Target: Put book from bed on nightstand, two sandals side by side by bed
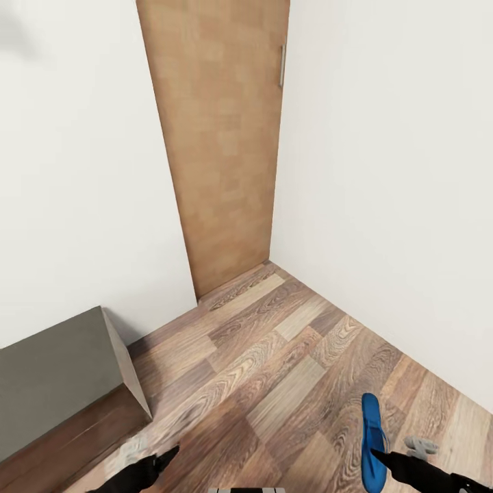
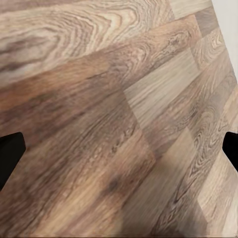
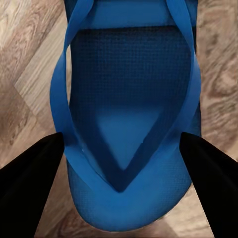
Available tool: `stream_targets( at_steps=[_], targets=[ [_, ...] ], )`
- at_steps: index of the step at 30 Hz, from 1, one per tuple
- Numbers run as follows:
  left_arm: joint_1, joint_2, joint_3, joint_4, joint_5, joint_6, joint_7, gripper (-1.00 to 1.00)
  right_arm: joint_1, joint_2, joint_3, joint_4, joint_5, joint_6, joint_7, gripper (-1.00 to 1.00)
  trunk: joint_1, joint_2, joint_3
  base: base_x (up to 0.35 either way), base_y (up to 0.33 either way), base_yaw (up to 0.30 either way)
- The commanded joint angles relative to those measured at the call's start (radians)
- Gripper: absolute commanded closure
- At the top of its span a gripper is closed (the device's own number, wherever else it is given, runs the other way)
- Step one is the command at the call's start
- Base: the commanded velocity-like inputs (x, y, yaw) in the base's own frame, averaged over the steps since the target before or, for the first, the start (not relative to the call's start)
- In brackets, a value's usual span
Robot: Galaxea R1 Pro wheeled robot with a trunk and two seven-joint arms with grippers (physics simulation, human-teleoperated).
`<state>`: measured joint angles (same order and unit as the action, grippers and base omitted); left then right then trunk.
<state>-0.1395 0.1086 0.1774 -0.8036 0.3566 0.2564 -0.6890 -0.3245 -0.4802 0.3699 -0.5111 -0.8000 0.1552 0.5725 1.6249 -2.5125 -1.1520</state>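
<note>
No writing shows. The right tool [image 3: 119,148] clasps one blue sandal [image 3: 130,114] above the wood floor [image 1: 274,356]; the left tool [image 2: 119,148] is spread wide, near a brown-fronted bench.

We saw a bright blue sandal [image 1: 373,439] with a finely dotted sole texture and thin blue straps [image 3: 183,64], darker blue in the shadow between them. The floor [image 1: 274,370] was wood plank in mixed light and dark browns with strong swirling grain. The walls [image 1: 383,171] were plain white. The door [image 1: 222,137] was light tan wood with a faint blocky pattern. The low bench [image 1: 55,373] had a grey-brown top and a darker brown front. The right fingers [image 3: 27,188] were black, as were the left fingers [image 2: 10,153].
</note>
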Motion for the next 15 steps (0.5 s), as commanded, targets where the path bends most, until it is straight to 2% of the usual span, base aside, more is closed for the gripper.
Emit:
stream_targets(
  at_steps=[1,4,7,8,9,11,13,15],
  targets=[
    [0.000,-0.001,0.002,0.025,-0.010,-0.015,-0.003,-1.00,-0.001,0.007,0.005,-0.001,-0.004,0.003,0.001,1.00,-0.001,0.000,0.003,0.000,0.000,0.000],
    [0.000,-0.003,0.001,0.073,-0.056,-0.055,-0.002,-1.00,-0.001,0.020,0.007,0.000,0.037,0.000,0.000,1.00,-0.002,0.001,0.015,0.000,0.000,0.000],
    [0.000,-0.005,0.001,0.104,-0.092,-0.075,-0.001,-1.00,-0.001,0.040,0.007,0.001,0.144,-0.001,0.001,1.00,-0.003,0.001,0.026,0.000,0.000,0.000],
    [0.000,-0.005,0.000,0.108,-0.097,-0.078,0.000,-1.00,-0.001,0.049,0.007,0.001,0.189,-0.002,0.001,1.00,-0.004,0.002,0.030,0.000,0.000,0.000],
    [0.000,-0.005,0.000,0.110,-0.099,-0.079,0.000,-1.00,-0.001,0.054,0.007,0.001,0.212,-0.002,0.000,1.00,-0.004,0.002,0.034,0.000,0.000,0.000],
    [-0.001,-0.006,-0.001,0.114,-0.104,-0.087,0.000,-1.00,-0.001,0.076,0.007,0.004,0.289,-0.002,0.000,1.00,-0.005,0.002,0.042,0.000,0.000,0.000],
    [-0.001,-0.005,-0.001,0.115,-0.106,-0.099,0.006,-1.00,-0.001,0.087,0.006,0.007,0.326,-0.002,0.000,1.00,-0.006,0.003,0.050,0.000,0.000,0.000],
    [-0.001,-0.005,0.000,0.116,-0.107,-0.109,0.021,-1.00,-0.001,0.092,0.005,0.008,0.342,-0.003,-0.001,1.00,-0.007,0.003,0.057,0.000,0.000,0.000]
  ],
)
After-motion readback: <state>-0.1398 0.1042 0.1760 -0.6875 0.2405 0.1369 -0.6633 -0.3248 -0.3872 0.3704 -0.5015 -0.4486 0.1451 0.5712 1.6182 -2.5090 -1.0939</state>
